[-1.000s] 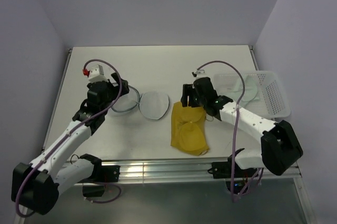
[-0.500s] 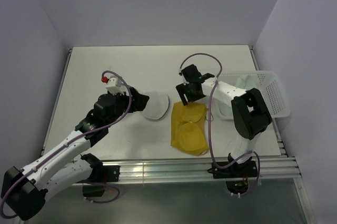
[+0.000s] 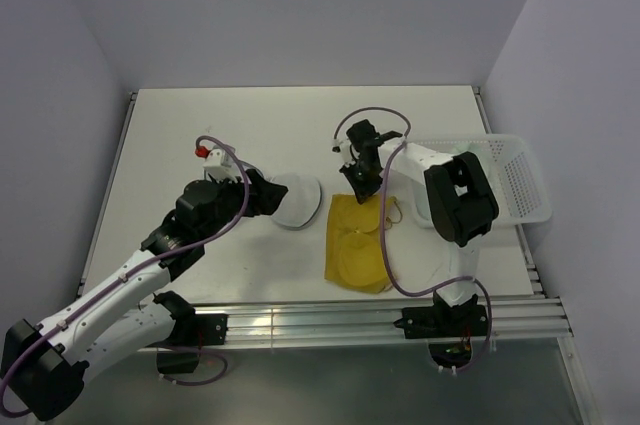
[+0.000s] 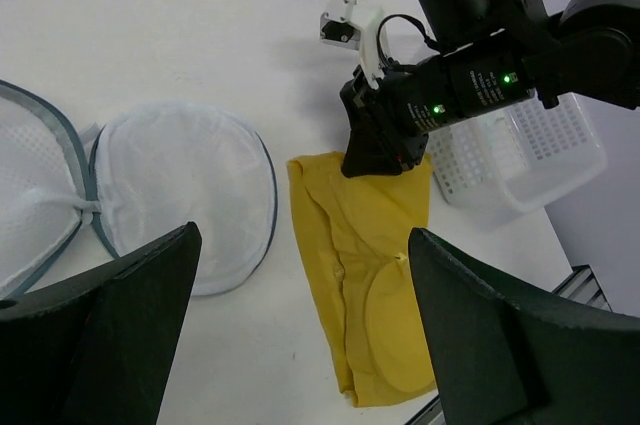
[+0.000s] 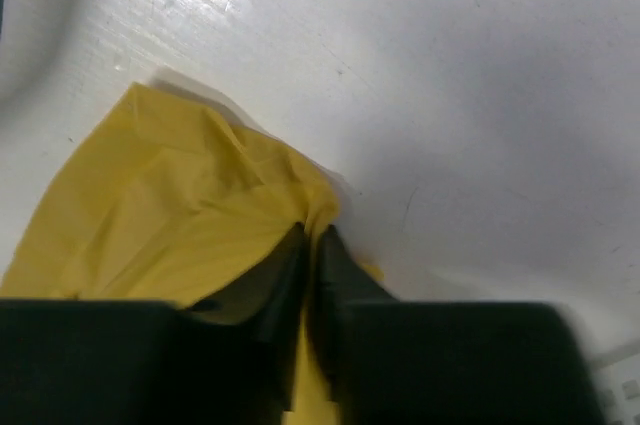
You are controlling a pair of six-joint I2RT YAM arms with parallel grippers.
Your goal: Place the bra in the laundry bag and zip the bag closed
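Yellow bra: flat on the counter, just right of the laundry bag, outside it. Laundry bag: unzipped, lying open; from above only one mesh half visible, the other hidden under the left arm; in the left wrist view both halves, joined at a hinge. Right jaws: nearly closed, pinching a fold at the bra's far edge, plain only in the right wrist view, fingers pressed together on yellow cloth. Left jaws: spread wide, holding nothing, above the bag. White basket: at the counter's right edge.
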